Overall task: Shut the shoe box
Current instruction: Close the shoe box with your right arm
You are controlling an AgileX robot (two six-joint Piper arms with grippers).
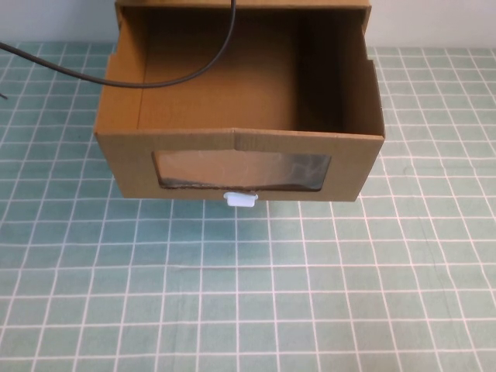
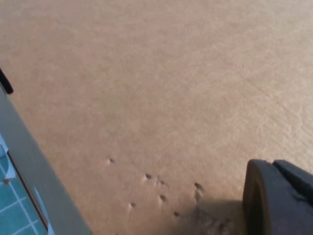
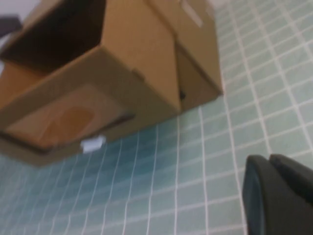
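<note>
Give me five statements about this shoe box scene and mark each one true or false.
1. The shoe box has its drawer pulled out, with the inside showing. True.
2. The white tab sits above the window. False: it sits under the window.
3. The drawer holds a pair of shoes. False: it looks empty.
4. A dark cable crosses over the open drawer. True.
5. The right end effector grips the white tab. False: it is apart from the box, over the checked mat. The left end effector is close against plain cardboard.
</note>
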